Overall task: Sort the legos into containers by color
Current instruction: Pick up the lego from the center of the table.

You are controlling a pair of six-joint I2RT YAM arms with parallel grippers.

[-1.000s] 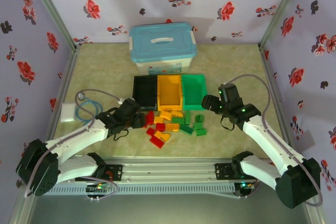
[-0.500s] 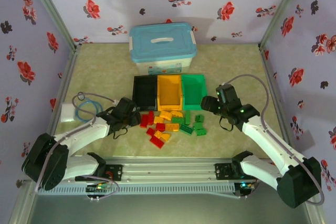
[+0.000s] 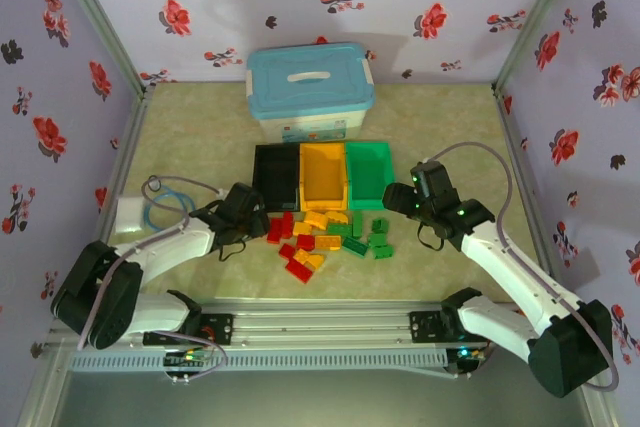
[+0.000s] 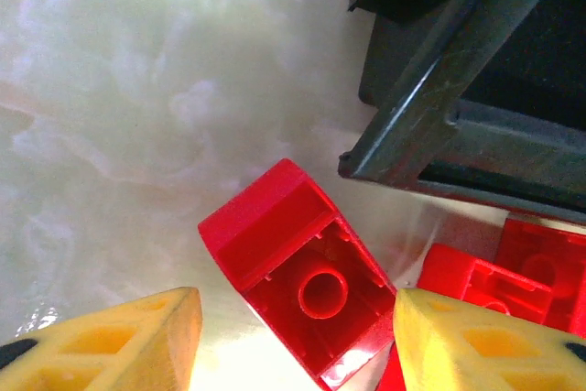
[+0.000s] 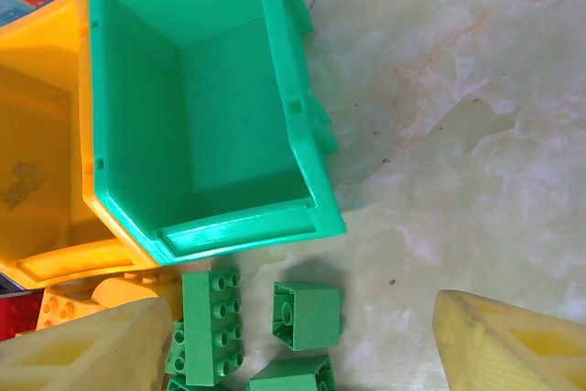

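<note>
Marbled pale tabletop point(image 3: 450, 127) between flowered walls carries three containers in a row, the black bin point(image 3: 275, 172), orange-yellow bin point(image 3: 322, 172) and green bin point(image 3: 368, 169). The mixed legos point(image 3: 325, 237) are heaped just in front, so each colour has a short trip. The left gripper point(image 4: 298, 318) sits low, jaws open either side of a red brick point(image 4: 293, 276) that lies hollow side up beside the black bin's corner, apparently lined up to pinch it. The right gripper point(image 5: 302, 336) hangs open and empty over green bricks point(image 5: 307, 315) near the green bin's front lip.
</note>
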